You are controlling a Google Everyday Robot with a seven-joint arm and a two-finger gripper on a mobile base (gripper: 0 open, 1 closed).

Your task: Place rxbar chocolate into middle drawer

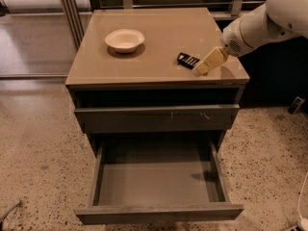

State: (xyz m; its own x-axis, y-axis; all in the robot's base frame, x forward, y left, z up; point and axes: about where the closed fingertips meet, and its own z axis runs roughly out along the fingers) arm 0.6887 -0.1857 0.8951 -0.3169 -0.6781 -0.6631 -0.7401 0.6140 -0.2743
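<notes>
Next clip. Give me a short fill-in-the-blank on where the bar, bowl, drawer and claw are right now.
1. The rxbar chocolate lies on ____ of the cabinet.
2. The middle drawer is pulled ____.
3. In the camera view, the bowl sits to the ____ of the rxbar chocolate.
4. The claw is low over the cabinet, right next to the ____.

Missing words: top; open; left; rxbar chocolate.
</notes>
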